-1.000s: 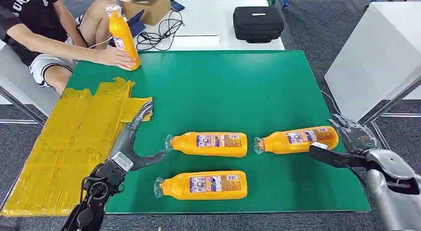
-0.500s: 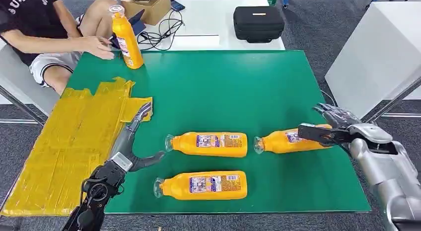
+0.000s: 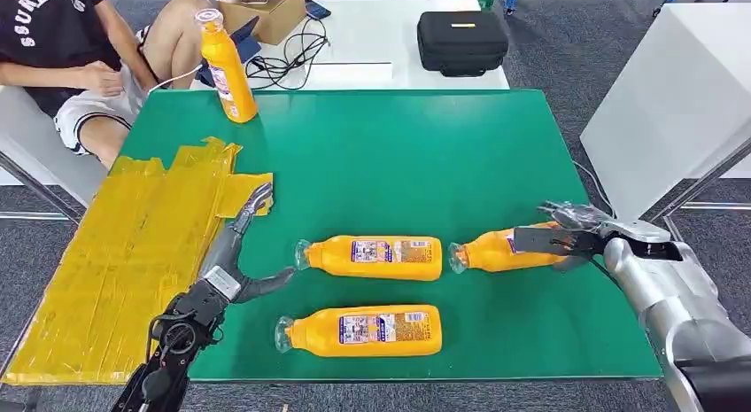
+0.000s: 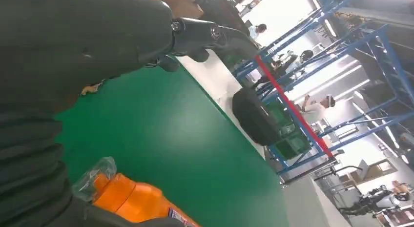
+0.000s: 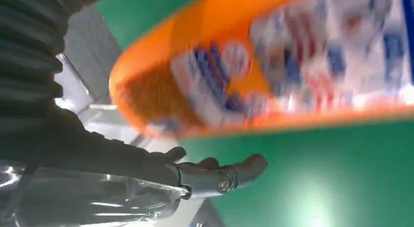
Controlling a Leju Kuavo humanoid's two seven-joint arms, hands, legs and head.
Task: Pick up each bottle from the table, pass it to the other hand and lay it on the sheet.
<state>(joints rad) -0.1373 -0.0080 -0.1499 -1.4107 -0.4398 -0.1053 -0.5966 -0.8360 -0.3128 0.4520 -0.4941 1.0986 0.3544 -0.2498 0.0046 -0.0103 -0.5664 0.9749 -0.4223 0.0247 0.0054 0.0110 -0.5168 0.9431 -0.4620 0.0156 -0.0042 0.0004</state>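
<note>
- Right hand (image 3: 567,238) at right of centre in the head view, over the base end of the right bottle (image 3: 496,251) — thumb on the near side, fingers (image 3: 571,213) over the far side; closed grasp or not, cannot tell.
- Same bottle (image 5: 273,66) large and blurred across the top of the right wrist view, fingertips (image 5: 229,174) spread apart beneath it, not pressed on it there.
- Right bottle lying on its side on the green table (image 3: 425,155), cap toward frame left.
- Middle bottle (image 3: 372,257) on its side just left of it, cap also toward the left.
- Near bottle (image 3: 359,330) on its side at lower centre, closest to the table's front edge.
- Left hand (image 3: 232,252) at lower left, open and holding nothing — fingers stretched toward the yellow sheet (image 3: 133,252), thumb pointing at the middle bottle.
- Sheet spread over the left edge of the table, no bottle on it.
- Upright bottle (image 3: 226,66) at upper left, standing on the far left corner of the table.
- Person (image 3: 80,58) seated at upper left beyond that corner, hand apart from the upright bottle.
- Black case (image 3: 460,42) on the white table at top centre.
</note>
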